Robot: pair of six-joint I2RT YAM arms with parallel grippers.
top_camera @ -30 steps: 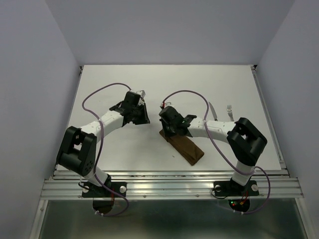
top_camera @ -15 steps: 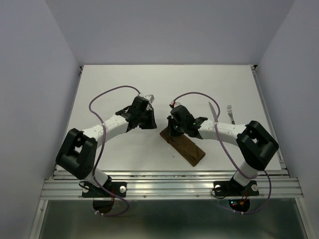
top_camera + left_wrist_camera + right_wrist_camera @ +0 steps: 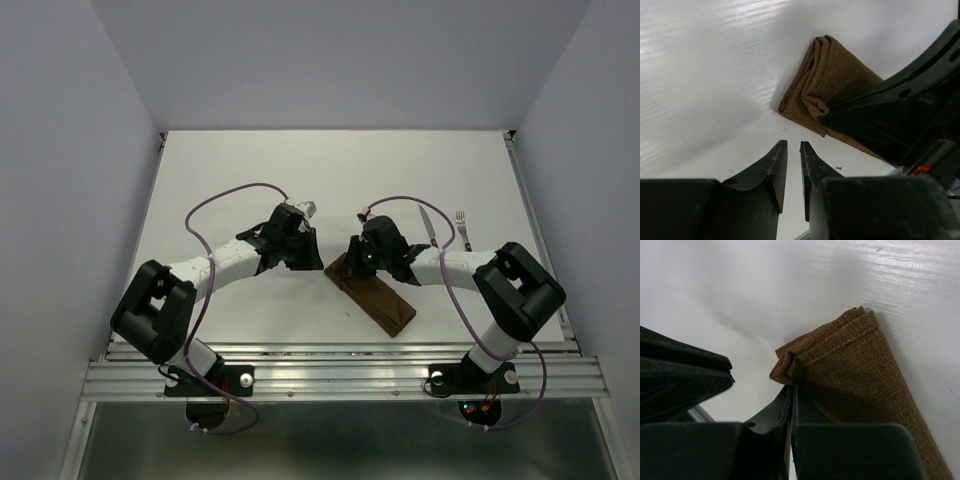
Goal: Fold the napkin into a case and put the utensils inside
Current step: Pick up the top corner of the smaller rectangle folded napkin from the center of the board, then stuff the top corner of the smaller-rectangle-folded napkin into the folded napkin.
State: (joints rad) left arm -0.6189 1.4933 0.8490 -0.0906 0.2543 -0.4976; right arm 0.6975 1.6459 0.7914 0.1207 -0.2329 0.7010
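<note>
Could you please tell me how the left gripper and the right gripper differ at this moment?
The left gripper stands slightly open and empty; the right gripper is shut, apparently pinching a layer at the end of the case. The left gripper is over the table, just short of the case; the right gripper touches it. Both face that same end.

The case [image 3: 378, 297] is seen in plain dark brown, and a fine woven grain and a stitched hem line are shown on it in the right wrist view; the table [image 3: 300, 160] is white, faintly streaked; the arms [image 3: 222, 263] are white with black joints; purple cables [image 3: 240, 187] are looped over them; the left gripper [image 3: 794, 147] and right gripper [image 3: 791, 390] are black; the knife [image 3: 428, 226] and fork [image 3: 462, 226] are silver.
</note>
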